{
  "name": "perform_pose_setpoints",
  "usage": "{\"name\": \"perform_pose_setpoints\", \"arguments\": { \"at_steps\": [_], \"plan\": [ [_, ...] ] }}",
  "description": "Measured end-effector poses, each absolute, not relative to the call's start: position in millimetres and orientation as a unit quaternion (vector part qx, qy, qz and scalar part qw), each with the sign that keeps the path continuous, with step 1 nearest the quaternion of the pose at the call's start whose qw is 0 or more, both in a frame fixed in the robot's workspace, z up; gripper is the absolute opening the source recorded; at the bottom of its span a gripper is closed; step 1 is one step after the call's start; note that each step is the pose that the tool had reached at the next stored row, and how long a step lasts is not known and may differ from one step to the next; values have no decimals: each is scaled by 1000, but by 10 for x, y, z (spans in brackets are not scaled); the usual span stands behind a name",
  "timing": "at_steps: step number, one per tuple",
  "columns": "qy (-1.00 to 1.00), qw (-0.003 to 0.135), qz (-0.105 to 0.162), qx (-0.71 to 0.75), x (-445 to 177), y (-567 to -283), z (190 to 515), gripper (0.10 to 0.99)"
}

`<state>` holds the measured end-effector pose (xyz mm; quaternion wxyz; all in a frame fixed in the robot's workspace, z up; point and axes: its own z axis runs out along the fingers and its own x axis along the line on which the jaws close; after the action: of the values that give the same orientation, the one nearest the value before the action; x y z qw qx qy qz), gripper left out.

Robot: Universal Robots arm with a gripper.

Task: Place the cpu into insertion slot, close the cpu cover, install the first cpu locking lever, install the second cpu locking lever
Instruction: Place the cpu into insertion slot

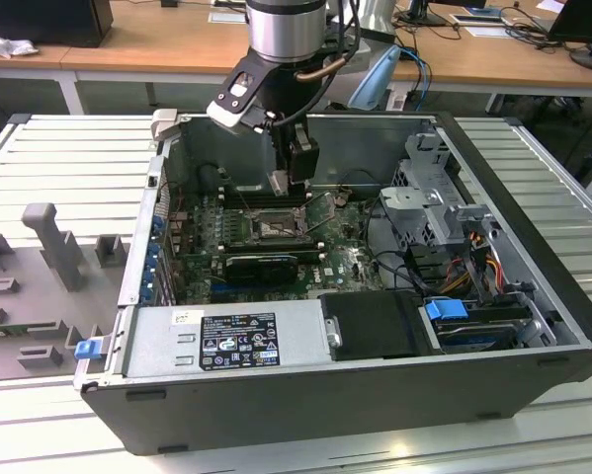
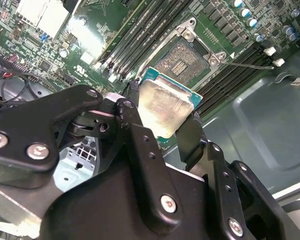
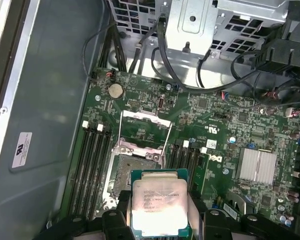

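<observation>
The black gripper (image 2: pixel 162 111) clamps the cpu (image 3: pixel 159 206) by its edges, hanging just above the exterior view's centre over the open insertion slot (image 3: pixel 131 176) – not yet seated – and, I'd judge, a skewed or tilted descent could crush the slot's fine contacts.
</observation>
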<state>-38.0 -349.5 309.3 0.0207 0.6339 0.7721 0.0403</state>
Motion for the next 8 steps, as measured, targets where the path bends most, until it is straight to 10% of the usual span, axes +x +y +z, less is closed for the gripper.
{"name": "perform_pose_setpoints", "arguments": {
  "at_steps": [8],
  "plan": [
    [746,22,39,664,-380,-3495,2948,533]
  ]
}}
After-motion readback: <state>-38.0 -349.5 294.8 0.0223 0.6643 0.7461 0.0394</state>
